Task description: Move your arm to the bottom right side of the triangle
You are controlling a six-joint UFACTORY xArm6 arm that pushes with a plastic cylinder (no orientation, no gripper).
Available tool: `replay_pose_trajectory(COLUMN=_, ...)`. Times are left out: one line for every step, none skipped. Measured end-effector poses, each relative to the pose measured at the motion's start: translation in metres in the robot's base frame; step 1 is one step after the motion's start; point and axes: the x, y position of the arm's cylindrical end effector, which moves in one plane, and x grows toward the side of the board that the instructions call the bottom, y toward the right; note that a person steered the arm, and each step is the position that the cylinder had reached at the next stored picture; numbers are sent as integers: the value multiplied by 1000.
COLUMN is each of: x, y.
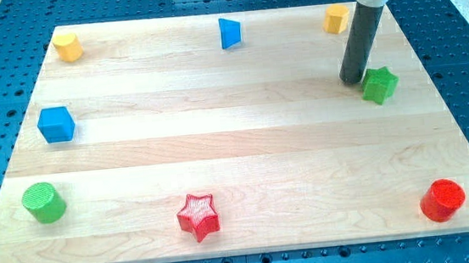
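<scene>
The blue triangle (229, 32) stands near the view's top, middle of the wooden board (236, 148). My tip (353, 80) rests on the board at the view's upper right, far to the right of and below the triangle. It sits just left of the green star (379, 85), close to touching it, and below the small yellow block (336, 19).
A yellow block (67, 46) lies at the top left, a blue cube (56, 124) at the left, a green cylinder (43, 203) at the bottom left, a red star (198, 216) at the bottom middle, a red cylinder (442, 199) at the bottom right.
</scene>
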Motion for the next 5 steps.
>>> replay_pose_trajectory(x=0, y=0)
replay_pose_trajectory(x=0, y=0)
replay_pose_trajectory(x=-5, y=0)
replay_pose_trajectory(x=-5, y=0)
replay_pose_trajectory(x=-5, y=0)
